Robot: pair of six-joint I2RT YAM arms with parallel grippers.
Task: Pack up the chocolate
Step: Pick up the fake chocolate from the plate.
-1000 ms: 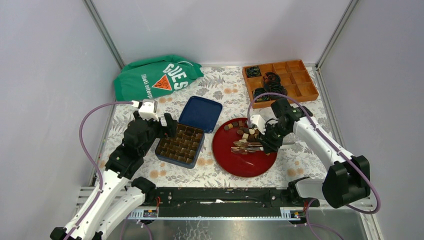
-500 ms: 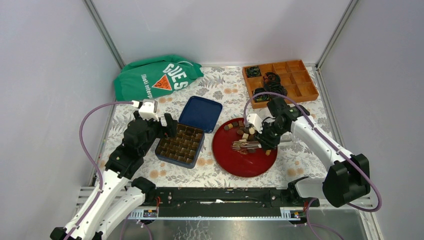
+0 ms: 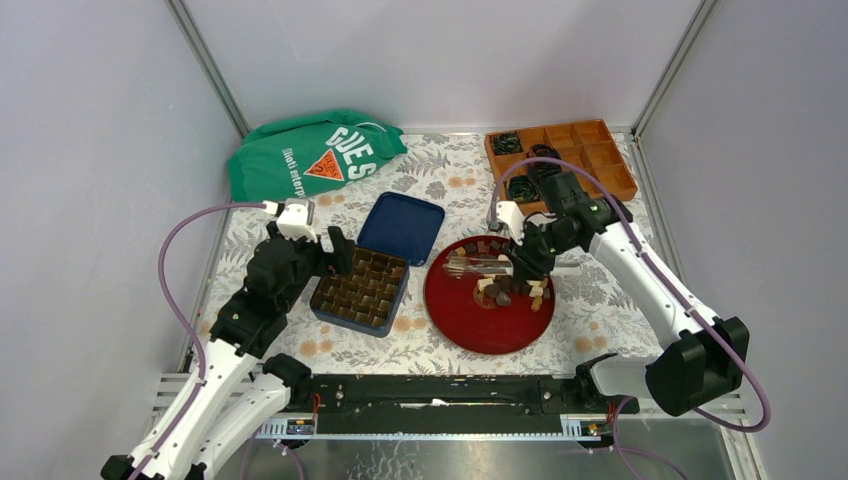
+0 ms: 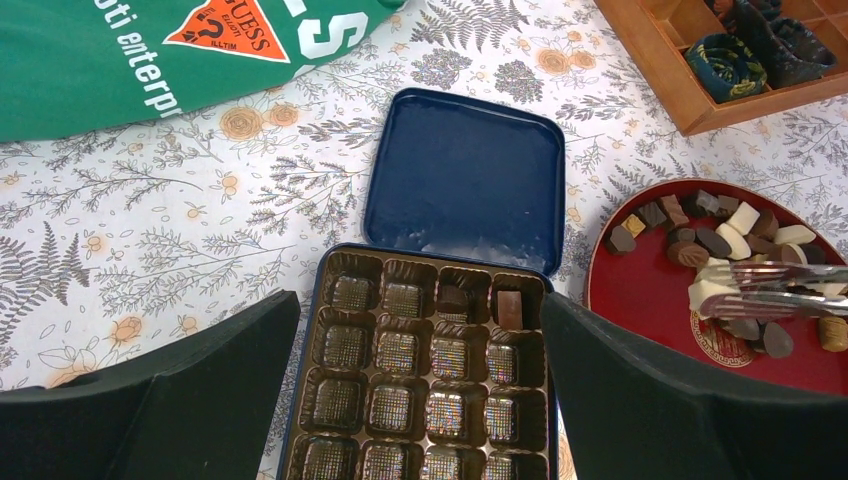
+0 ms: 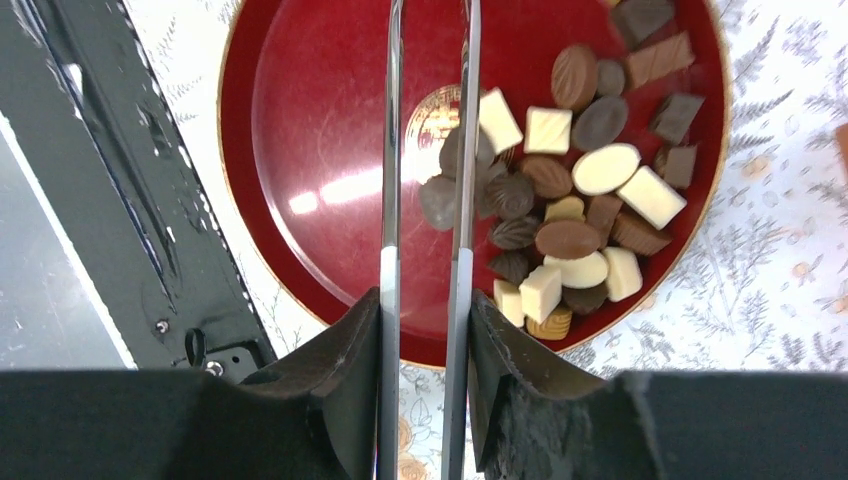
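Small brown and cream chocolate pieces (image 5: 570,240) are piled mid-plate on the round red plate (image 5: 300,150); two are seated in the blue tin's tray (image 4: 390,410). Metal tongs (image 5: 391,150) are clamped in the right gripper (image 5: 425,330); the left gripper (image 4: 419,300) is spread wide.

Green bag (image 3: 315,150), 11 o'clock on the tabletop (image 3: 440,170): big white block letters "GUES" in the top view, the rest lost in a fold. Left wrist view shows only "S" of that word at the top edge. Below it a smaller white line, cut off, reads "oti enterpr". Orange-red triangle patch (image 4: 220,25) on the same bag: "GUESS" with a "?" beside it; the tiny line under it is not legible. Round gold emblem (image 5: 425,105) on the red plate (image 5: 300,120): no readable text.
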